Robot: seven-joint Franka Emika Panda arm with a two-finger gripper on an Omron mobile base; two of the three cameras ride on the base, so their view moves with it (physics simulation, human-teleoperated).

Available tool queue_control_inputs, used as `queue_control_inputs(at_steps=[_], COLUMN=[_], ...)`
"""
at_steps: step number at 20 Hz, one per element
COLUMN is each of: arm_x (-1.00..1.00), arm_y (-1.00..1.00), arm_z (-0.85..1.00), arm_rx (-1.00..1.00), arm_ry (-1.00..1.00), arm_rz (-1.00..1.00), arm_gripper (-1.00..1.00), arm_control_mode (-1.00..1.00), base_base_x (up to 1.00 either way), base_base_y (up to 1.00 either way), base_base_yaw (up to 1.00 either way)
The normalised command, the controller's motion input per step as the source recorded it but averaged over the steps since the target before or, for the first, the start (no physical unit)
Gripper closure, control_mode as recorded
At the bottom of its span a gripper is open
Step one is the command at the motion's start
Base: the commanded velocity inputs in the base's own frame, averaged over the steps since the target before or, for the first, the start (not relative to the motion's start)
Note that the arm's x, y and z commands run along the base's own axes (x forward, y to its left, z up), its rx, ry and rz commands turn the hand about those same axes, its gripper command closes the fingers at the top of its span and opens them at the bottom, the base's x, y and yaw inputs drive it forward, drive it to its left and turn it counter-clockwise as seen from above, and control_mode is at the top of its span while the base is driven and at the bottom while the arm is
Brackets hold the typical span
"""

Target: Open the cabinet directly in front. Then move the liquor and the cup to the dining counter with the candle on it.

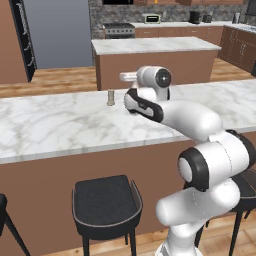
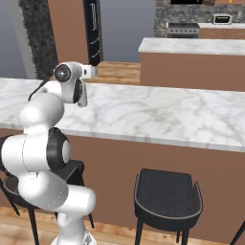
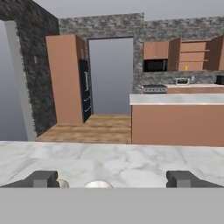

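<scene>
Arm (image 1: pixel 200 150) reaches from the base out over the dining counter (image 1: pixel 60 125), its wrist low above the marble.

Jaws (image 3: pixel 112 180) are open. In the hand view the two dark fingertips (image 3: pixel 43 179) stand wide apart near the bottom, with nothing gripped between them. A pale round shape (image 3: pixel 98 184) sits low between the tips, cut off by the bottom edge, so I can't tell what it is.

Candle (image 1: pixel 110 97) stands upright on the counter, just left of the wrist in the left base view and not touching it.

Cabinet (image 3: pixel 192 54) is far back on the stone wall, doors swung open, inner shelf showing. A small yellow thing (image 3: pixel 186 68), likely the cup, sits at the bottom of the cabinet. It is too small to be sure.

Island (image 1: pixel 150 46) stands behind the counter, across a strip of wood floor. Stove (image 1: pixel 119 30) is against the back wall behind the island.

Dark stools (image 1: pixel 106 200) are tucked under the near side of the counter, one just left of the arm's base. In the right base view another stool (image 2: pixel 167 194) stands to the right of the arm.
</scene>
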Motion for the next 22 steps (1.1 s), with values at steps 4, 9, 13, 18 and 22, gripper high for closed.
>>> queue_control_inputs(at_steps=[4,9,13,18,22], arm_x=[-0.52,-0.85,-0.96,-1.00,-1.00], arm_y=[-0.27,-0.48,-0.51,-0.26,-0.01], arm_z=[0.28,0.19,0.31,0.39,0.44], arm_rx=[0.00,0.00,0.00,0.00,0.00], arm_ry=[0.02,0.00,0.00,-0.05,-0.02], arm_rz=[0.00,0.00,0.00,0.01,0.08], arm_gripper=[-1.00,-1.00,-1.00,-1.00,-1.00], arm_control_mode=[-1.00,-1.00,-1.00,-1.00,-1.00], base_base_x=[0.00,0.00,0.00,0.00,0.00], base_base_y=[0.00,0.00,0.00,0.00,0.00], base_base_yaw=[0.00,0.00,0.00,0.00,0.00])
